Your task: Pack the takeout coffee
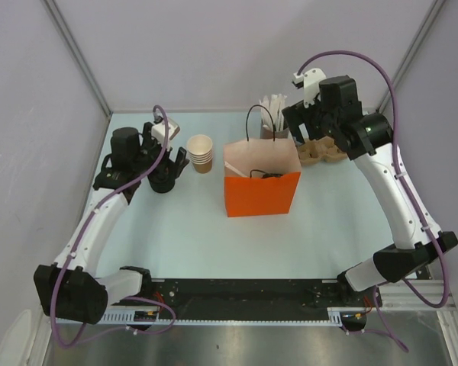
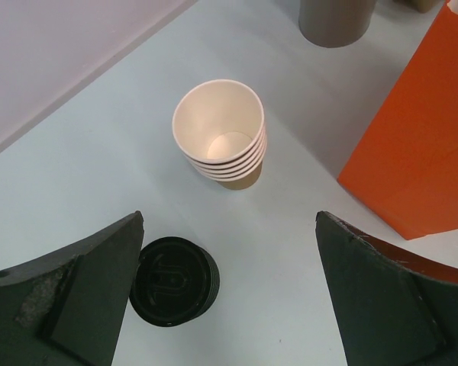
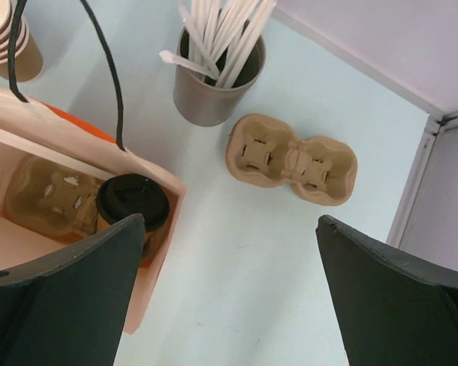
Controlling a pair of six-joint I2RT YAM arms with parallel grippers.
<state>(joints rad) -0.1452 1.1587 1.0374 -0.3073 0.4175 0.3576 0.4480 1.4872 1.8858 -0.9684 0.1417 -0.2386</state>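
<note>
Where the pale lilac walls close in on three sides, with bare metal posts running up the far corners, the light blue-white counter fills the floor of the booth, and a black rail along its near edge carries both arm bases. The orange paper bag stands upright at the middle of the counter, somewhat toward the far edge, its mouth open and one black cord handle up and the other folded down. The right claw hangs above the bag's right rim with its jaws spread wide and nothing between them. The left claw is equally wide and empty, well above the left part of the counter. Near the far right corner lies a two-cup cardboard carrier, just beside a grey cup of white stirrers at the far edge. Left of the bag stands a stack of lidless tan cups, apart from a stack of black lids. The takeout coffee sits upright inside the bag, at its right end, beside a second carrier.
</note>
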